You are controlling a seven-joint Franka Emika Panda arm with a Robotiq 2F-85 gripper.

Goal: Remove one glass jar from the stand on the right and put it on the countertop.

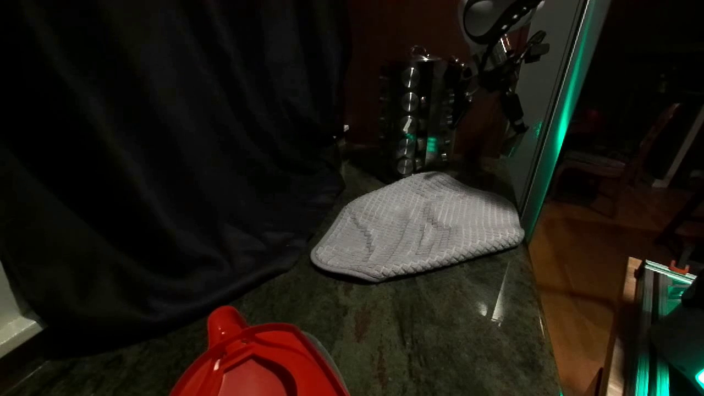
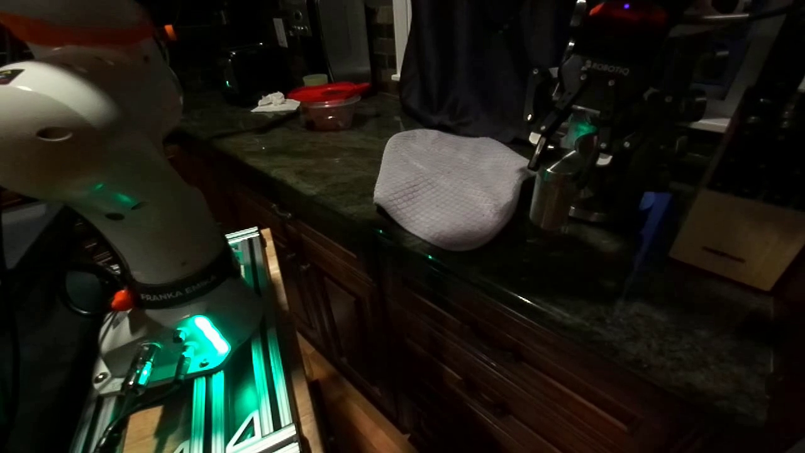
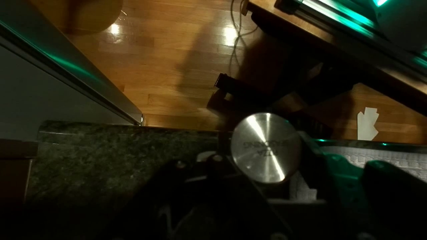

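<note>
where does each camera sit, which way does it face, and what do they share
In an exterior view: near the robot base, looking diagonally across to the countertop; base, arm and gripper show.
In an exterior view: behind and above the red lid, looking along the countertop to the stand; gripper and some arm show top right, some base lower right.
Wrist view: by the gripper, looking down past its fingers at the jar, countertop's edge and floor; part of the base shows upper right.
All three share the grey cloth.

On the dark countertop [image 1: 418,335] we see a rumpled grey cloth [image 1: 418,228], the spice rack [image 1: 436,104], a red-lidded container [image 2: 328,112] and a wooden block [image 2: 732,242].
</note>
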